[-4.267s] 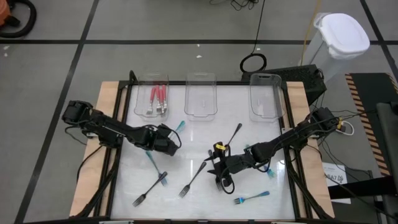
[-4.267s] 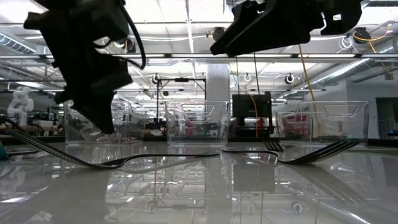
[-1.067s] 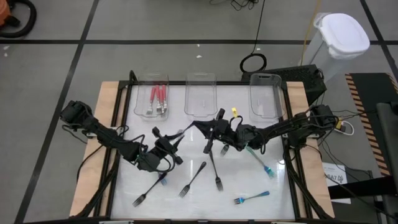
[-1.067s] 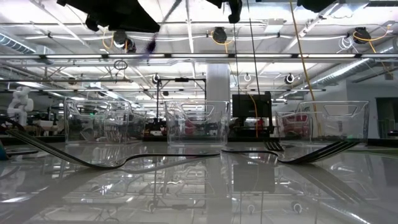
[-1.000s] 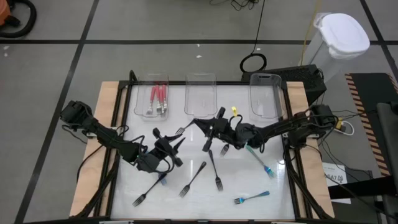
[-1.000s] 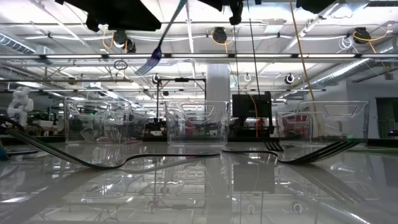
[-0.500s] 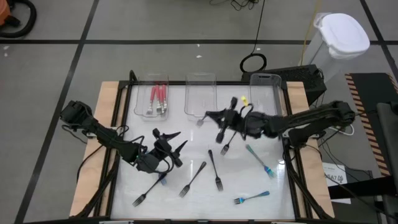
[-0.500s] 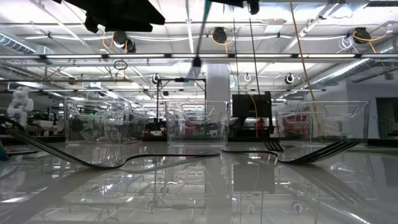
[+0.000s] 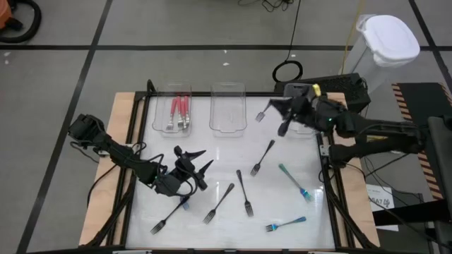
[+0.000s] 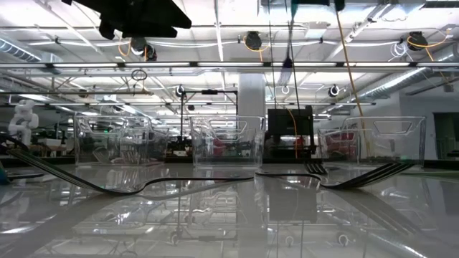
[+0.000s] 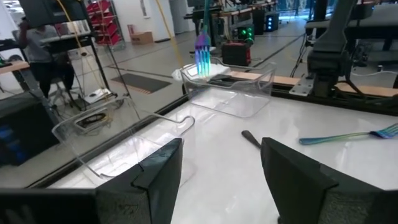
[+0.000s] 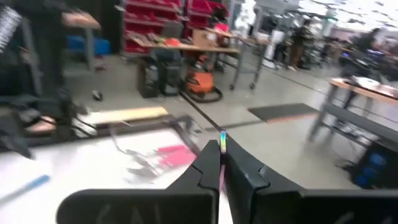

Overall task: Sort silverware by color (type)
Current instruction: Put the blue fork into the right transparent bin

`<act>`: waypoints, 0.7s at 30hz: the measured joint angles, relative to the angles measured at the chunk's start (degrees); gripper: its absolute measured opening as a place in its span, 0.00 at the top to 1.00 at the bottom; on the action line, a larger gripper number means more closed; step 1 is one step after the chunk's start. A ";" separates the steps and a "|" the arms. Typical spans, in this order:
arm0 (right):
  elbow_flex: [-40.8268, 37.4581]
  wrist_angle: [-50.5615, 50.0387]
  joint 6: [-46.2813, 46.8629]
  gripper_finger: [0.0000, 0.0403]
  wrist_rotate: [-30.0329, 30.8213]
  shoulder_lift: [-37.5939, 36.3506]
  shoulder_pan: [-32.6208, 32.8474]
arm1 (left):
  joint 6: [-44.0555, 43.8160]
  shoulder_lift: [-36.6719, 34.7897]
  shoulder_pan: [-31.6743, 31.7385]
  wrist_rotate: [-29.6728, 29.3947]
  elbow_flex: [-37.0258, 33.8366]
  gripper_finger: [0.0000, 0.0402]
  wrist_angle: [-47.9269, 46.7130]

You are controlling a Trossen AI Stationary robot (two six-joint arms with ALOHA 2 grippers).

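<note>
The left gripper [image 9: 194,169] hangs well above the near-left part of the table [image 9: 212,152], fingers [image 11: 155,171] spread wide with nothing between them. Below it lies a blue-handled fork [image 9: 183,204], and beside that, toward the front edge, two black-handled forks [image 9: 218,204] [image 9: 243,192].

Farther off, the right gripper [image 9: 282,113] is raised over the back right, clamped shut on a teal-handled fork [image 9: 263,114] whose tines stick out toward the middle tray [image 9: 228,107]. The right tray [image 9: 300,109] sits directly beneath that gripper. Between it and the table's front lie another black fork [image 9: 263,156], a teal fork [image 9: 293,181] and, nearest the front edge, a blue fork [image 9: 285,224].

Far from the right gripper, in the left tray [image 9: 173,106], the red-handled forks [image 9: 179,111] lie together.
</note>
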 joint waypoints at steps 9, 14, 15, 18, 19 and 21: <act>0.06 -12.73 -1.82 0.99 -4.50 -2.72 -10.88 | -0.30 0.00 0.44 0.11 0.00 0.46 0.00; 2.47 -17.22 -2.10 0.99 -12.41 -2.14 -17.15 | -1.36 0.00 0.44 0.15 0.00 0.46 -0.48; 3.07 -17.95 -2.45 0.99 -13.11 -2.10 -18.26 | -1.36 0.00 0.42 0.15 0.00 0.46 -0.48; 4.66 -19.06 -3.50 0.99 -13.41 -2.07 -21.43 | -1.44 0.00 0.44 0.28 0.00 0.46 -0.48; 5.14 -19.65 -3.97 0.99 -13.42 -2.10 -22.48 | -1.43 -0.02 0.44 0.38 0.00 0.46 -0.48; 5.93 -21.07 -4.90 0.99 -13.42 -2.10 -24.47 | -1.44 -0.01 0.44 0.51 0.00 0.46 -0.49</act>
